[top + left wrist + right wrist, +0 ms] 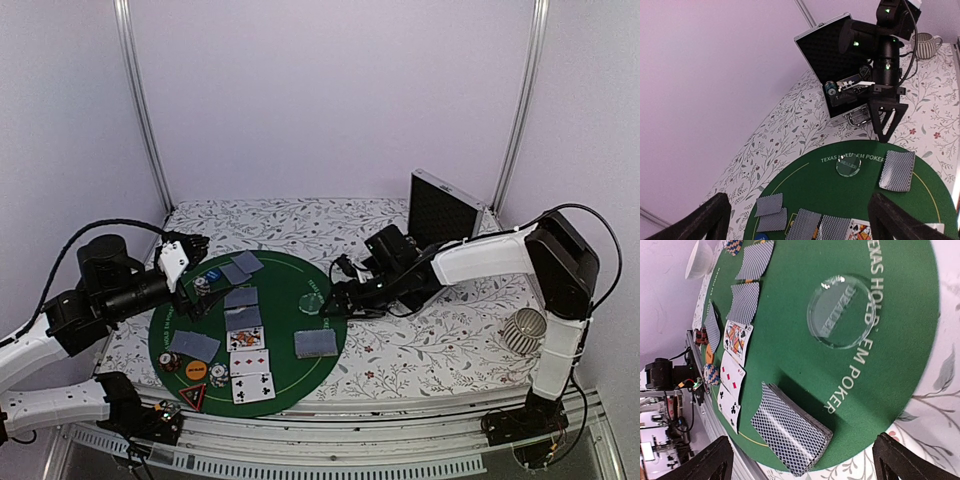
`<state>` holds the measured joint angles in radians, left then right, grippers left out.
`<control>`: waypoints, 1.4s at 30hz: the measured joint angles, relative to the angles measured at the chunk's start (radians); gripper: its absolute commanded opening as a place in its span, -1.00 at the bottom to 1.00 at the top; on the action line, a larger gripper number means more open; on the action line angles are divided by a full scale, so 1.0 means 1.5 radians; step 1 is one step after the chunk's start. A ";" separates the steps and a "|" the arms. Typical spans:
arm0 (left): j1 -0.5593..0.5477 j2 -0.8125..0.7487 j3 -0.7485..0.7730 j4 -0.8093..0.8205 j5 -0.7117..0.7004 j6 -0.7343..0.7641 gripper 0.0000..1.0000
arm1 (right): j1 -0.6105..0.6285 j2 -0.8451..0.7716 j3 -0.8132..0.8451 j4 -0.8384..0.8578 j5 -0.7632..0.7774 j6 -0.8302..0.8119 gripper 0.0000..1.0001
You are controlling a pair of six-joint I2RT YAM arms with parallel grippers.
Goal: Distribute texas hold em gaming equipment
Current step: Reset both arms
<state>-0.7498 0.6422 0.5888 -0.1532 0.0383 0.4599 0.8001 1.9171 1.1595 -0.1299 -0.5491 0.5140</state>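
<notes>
Left hand (192,265) hangs wide over the chip stack (202,286) and face-down cards (235,273) at the mat's left, and a careless dip would topple them. Right hand (338,300), wide and empty, sits beside the clear disc (312,301); any sideways swing could shove it or fan the deck (316,343).

The table (420,350) was covered in a white floral cloth. On it, a round green poker mat (285,280) lay at 8 o'clock, an open black case (440,210) stood at 1 o'clock, and a white ribbed cup (524,330) lay at 4 o'clock, well apart from the mat.
</notes>
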 measured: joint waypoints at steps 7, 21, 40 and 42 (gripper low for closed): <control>0.000 0.023 0.000 0.016 -0.079 -0.014 0.96 | -0.001 -0.144 0.035 -0.060 0.122 -0.091 0.98; 0.354 0.129 0.011 0.096 -0.218 -0.232 0.96 | -0.409 -0.566 -0.323 0.170 0.193 -0.174 0.97; 0.428 0.380 -0.197 0.559 -0.178 -0.344 0.96 | -0.478 -0.656 -0.769 0.632 0.422 -0.343 0.97; 0.428 0.415 -0.208 0.604 -0.176 -0.338 0.96 | -0.478 -0.608 -0.768 0.700 0.421 -0.356 0.97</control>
<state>-0.1081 1.2652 0.2771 0.7532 -0.2260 -0.0467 0.0837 1.0054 0.0078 0.9203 0.0826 -0.0193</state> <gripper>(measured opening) 0.981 0.986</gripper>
